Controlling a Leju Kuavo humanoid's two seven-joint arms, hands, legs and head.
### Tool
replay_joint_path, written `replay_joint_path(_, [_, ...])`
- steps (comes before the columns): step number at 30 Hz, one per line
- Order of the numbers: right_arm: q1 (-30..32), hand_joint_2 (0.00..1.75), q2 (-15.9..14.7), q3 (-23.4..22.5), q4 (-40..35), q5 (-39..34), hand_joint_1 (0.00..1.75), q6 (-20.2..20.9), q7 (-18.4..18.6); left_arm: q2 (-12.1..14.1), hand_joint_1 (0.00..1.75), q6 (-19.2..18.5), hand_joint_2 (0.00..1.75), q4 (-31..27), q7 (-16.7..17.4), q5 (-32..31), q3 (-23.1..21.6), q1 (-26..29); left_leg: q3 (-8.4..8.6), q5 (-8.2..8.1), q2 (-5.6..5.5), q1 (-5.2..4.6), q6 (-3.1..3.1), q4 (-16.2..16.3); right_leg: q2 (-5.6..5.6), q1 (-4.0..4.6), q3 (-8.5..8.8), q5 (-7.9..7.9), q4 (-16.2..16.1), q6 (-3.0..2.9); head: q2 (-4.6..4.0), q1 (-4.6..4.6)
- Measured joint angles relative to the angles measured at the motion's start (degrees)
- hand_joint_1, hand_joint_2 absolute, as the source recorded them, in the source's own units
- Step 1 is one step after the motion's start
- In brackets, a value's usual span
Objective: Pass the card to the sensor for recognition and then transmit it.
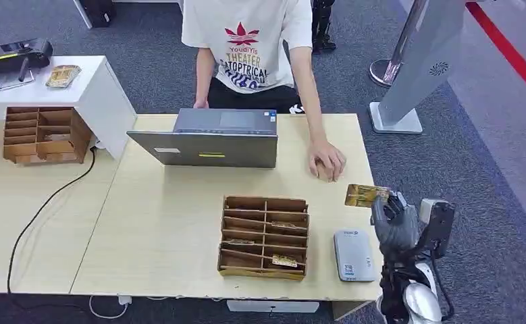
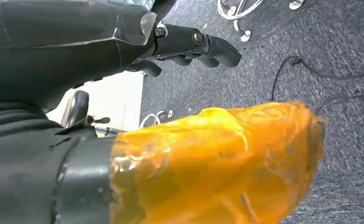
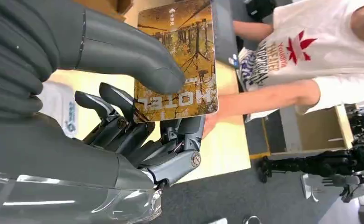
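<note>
My right hand (image 1: 393, 221) holds a yellow-brown hotel card (image 1: 364, 195) raised above the table's right edge, past the white sensor (image 1: 353, 254) that lies flat on the table near the front right corner. In the right wrist view the card (image 3: 180, 56) is pinched between the thick thumb (image 3: 124, 49) and the darker fingers (image 3: 138, 135). A person's hand (image 1: 327, 162) rests on the table just beyond the card. My left hand (image 2: 189, 44) hangs over grey carpet, its fingers open with nothing in them.
A brown card organiser (image 1: 265, 236) with several cards stands left of the sensor. A grey laptop (image 1: 209, 140) sits at the table's far side before the person in a white T-shirt (image 1: 246, 40). A second organiser (image 1: 42, 135) is on the left table.
</note>
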Motion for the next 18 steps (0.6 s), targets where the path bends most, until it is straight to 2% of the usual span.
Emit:
replay_joint_path(3, [0.4,1.75,-0.5,0.0,0.0,1.4,1.75,-0.2,0.0,0.0,0.0,0.0,0.0,0.0,0.0,0.0,0.2,0.0,0.01,0.0,0.0,0.0,0.0,0.0,0.0,0.0,0.0,0.0,0.0,0.0,0.0,0.0])
replay_joint_path(9, [0.5,1.75,-1.8,0.0,0.0,10.9,1.75,-3.1,-0.2,0.0,0.0,0.0,0.0,0.0,0.0,0.2,0.4,0.0,0.01,0.0,0.0,0.0,0.0,0.0,0.0,0.0,0.0,0.0,0.0,0.0,0.0,0.0])
replay_joint_path(18, [0.7,1.75,-2.7,0.0,0.0,12.6,1.75,-3.6,-0.1,0.0,0.0,0.0,0.0,0.0,0.0,0.3,0.7,0.0,0.0,0.0,0.0,0.0,0.0,0.0,0.0,0.0,0.0,0.0,0.0,0.0,0.0,0.0])
